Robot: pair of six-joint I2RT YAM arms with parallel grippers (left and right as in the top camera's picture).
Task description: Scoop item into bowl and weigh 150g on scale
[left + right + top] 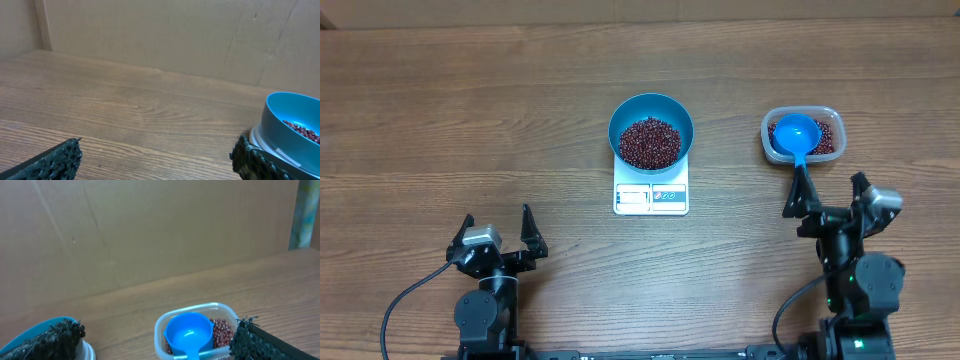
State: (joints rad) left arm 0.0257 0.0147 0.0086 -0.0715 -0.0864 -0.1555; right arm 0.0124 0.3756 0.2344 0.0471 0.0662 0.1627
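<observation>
bowl [651,104]: upper centre of the overhead frame, standing on the scale; teal plastic, judged light and stiff, so a nudge could upset the reading.
scale [651,197]: under the bowl, panel toward the lower edge; display too small to read.
left gripper [498,218]: lower left, well apart from everything; jaws spread wide, nothing held.
right gripper [828,185]: lower right, just below the tub; jaws spread wide, nothing held; whether one finger touches the scoop handle cannot be told.
tub [838,135]: upper right, clear and thin-walled; likely to slide if the scoop drags.
scoop [796,142]: lying in the tub, handle over the rim toward the lower edge; judged stiff, light and smooth; the handle is the place to take hold.
beans [650,142]: a heap in the bowl, more in the tub [825,138]; hard, loose, apt to roll and scatter, so for the scoop, not fingers.
obstacles: none between tub and bowl.
</observation>
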